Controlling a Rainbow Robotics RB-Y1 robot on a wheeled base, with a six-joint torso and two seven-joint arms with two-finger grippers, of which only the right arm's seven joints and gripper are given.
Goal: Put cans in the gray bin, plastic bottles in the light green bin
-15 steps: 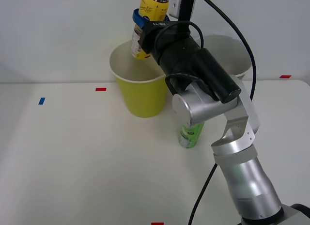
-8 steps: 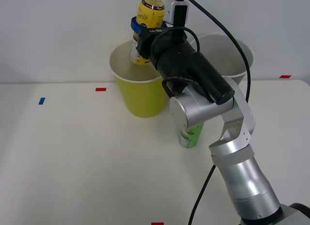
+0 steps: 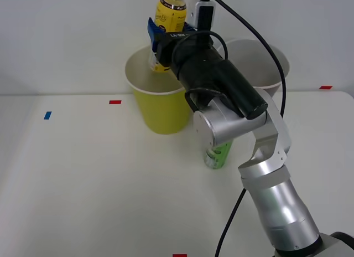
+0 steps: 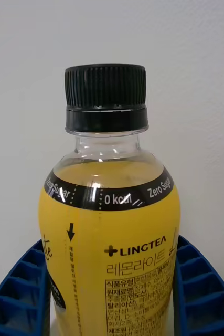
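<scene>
The right gripper [image 3: 160, 38] is releasing the yellow-labelled bottle [image 3: 168, 16] at mid-body, upright above the light green bin [image 3: 160, 110]. Full and smooth-labelled, it likely handles heavy, rigid, slightly slippery. The green bottle [image 3: 217, 154] stands nearer; the gray bin [image 3: 260, 57] sits at far right.

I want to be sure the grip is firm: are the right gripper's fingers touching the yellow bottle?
Touching. The wrist view shows the blue fingers still against both sides of the yellow bottle, but opening.
</scene>
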